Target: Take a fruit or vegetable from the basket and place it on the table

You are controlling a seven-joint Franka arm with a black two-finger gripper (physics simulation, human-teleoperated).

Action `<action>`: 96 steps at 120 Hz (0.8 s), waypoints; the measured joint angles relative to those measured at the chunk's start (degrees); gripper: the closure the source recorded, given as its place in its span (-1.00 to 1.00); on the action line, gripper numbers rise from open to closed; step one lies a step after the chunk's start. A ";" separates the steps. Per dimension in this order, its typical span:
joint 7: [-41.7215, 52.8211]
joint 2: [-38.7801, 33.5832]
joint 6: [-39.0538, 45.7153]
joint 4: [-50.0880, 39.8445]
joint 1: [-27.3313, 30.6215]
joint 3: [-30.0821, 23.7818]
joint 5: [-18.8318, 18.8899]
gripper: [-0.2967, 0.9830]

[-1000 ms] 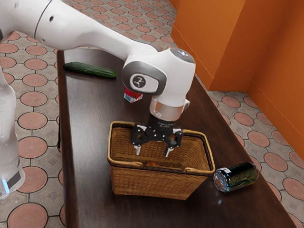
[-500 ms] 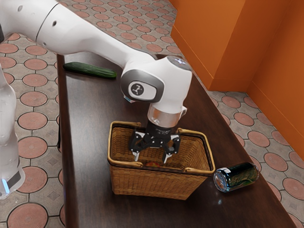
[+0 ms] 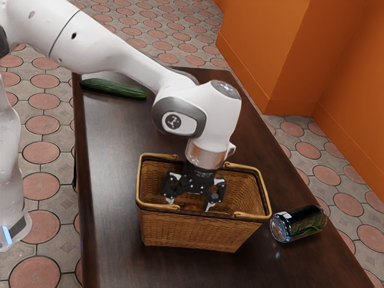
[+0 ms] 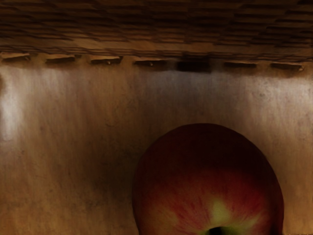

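Note:
My gripper reaches down inside the wicker basket in the exterior view, its two fingers spread wide, with the lower ends partly behind the near rim. Between them, low in the basket, a small reddish patch of the apple is visible. The wrist view has the red apple resting on the basket's floor under my hand, its stem hollow facing up. I cannot tell whether either finger touches it. The dark wooden table carries the basket.
A dark can lies on its side close to the basket, toward the exterior view's right. A cucumber rests at the table's far end. The basket's woven wall rises beside the apple, and its handles lie along the rim.
My hand has gone lower into the basket and shifted slightly toward the exterior view's left. The fingers remain spread. The basket, can and cucumber have stayed put.

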 joint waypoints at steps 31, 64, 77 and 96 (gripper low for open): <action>1.17 1.48 0.77 0.00 0.14 0.02 -0.08 -0.54; 1.98 4.57 2.13 0.00 0.61 0.09 -0.15 -0.54; 2.22 5.80 2.85 0.07 0.75 0.09 -0.16 -0.54; 2.49 6.31 3.71 0.09 0.97 0.09 -0.15 -0.38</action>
